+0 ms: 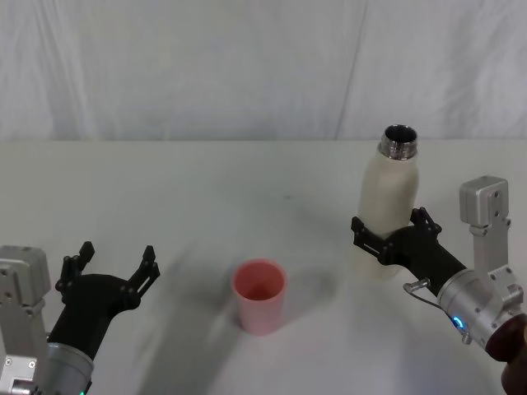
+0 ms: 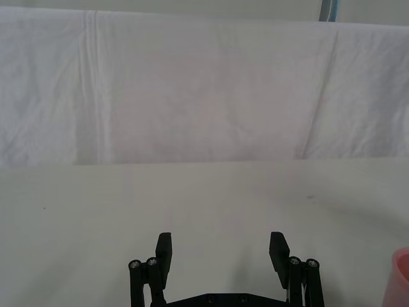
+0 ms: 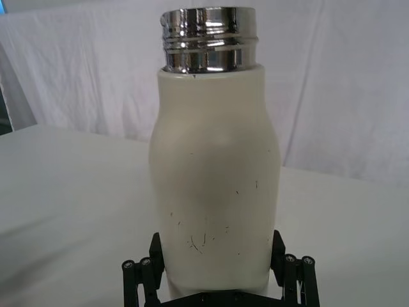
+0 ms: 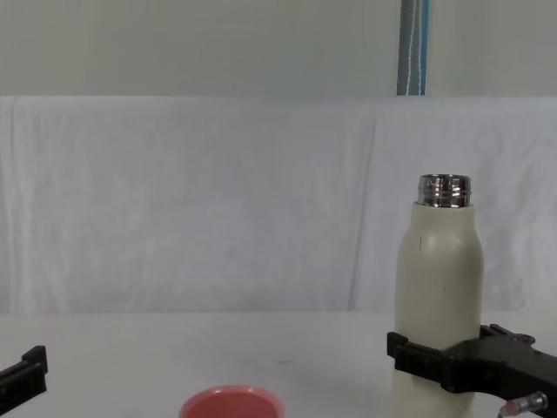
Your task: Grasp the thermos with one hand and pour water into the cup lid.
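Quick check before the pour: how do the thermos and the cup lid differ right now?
The thermos is tall and cream-white with a shiny steel neck; the cup lid is short, wide-mouthed and pink. The right pincer brackets the thermos low on its body, while the cup lid stands free, with the left pincer open and off to its side. The thermos sits farther back on the table than the cup lid. Both stand upright with open mouths.

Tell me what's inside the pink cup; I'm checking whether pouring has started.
The cup lid shows only its pink inner floor from the head view, no visible water. The thermos stands upright in the right gripper.
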Motion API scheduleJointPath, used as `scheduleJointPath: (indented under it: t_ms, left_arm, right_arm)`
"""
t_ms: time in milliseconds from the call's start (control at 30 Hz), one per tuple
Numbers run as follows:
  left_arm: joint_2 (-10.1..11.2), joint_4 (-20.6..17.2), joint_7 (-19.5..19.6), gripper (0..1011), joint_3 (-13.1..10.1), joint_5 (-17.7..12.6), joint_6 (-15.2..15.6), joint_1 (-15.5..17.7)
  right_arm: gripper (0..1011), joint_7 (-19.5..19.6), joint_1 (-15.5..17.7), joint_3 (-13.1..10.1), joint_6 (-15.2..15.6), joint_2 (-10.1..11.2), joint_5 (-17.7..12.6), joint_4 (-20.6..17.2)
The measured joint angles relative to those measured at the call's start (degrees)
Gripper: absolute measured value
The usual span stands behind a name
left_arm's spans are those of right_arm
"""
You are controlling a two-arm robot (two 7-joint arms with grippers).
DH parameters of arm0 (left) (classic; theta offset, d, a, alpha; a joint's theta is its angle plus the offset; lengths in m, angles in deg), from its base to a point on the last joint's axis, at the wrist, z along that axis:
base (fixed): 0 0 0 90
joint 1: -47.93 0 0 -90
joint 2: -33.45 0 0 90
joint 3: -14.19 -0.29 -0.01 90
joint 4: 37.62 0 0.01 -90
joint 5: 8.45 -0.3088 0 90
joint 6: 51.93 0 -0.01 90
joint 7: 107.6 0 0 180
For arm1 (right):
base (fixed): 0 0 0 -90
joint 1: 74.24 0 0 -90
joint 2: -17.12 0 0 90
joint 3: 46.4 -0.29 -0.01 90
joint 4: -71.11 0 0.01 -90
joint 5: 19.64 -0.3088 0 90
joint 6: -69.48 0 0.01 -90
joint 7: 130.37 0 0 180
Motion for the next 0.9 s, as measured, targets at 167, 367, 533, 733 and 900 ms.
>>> scheduleJointPath:
  t_ms: [167,367,533,733,900]
  left_arm:
    - [0.0,0.0,0.0,1001,0.0,0.0,0.0,0.0]
    - [0.0,0.0,0.0,1001,0.0,0.0,0.0,0.0]
    - [0.0,0.0,0.0,1001,0.0,0.0,0.0,0.0]
    - [0.0,0.0,0.0,1001,0.0,0.0,0.0,0.0]
    - [0.0,0.0,0.0,1001,0.0,0.0,0.0,0.0]
  right_arm:
    - [1001,-0.1,0.3,0.0,-0.3,0.3,0.3,-0.4]
    - [1001,-0.3,0.7,0.0,-0.4,0.5,0.4,-0.9]
    - [1001,-0.5,1.0,0.1,-0.4,0.7,0.3,-1.4]
    - [1001,-0.6,1.6,-0.1,-0.4,1.0,0.2,-2.4]
    - [1001,-0.6,2.0,-0.3,-0.5,1.3,0.0,-2.9]
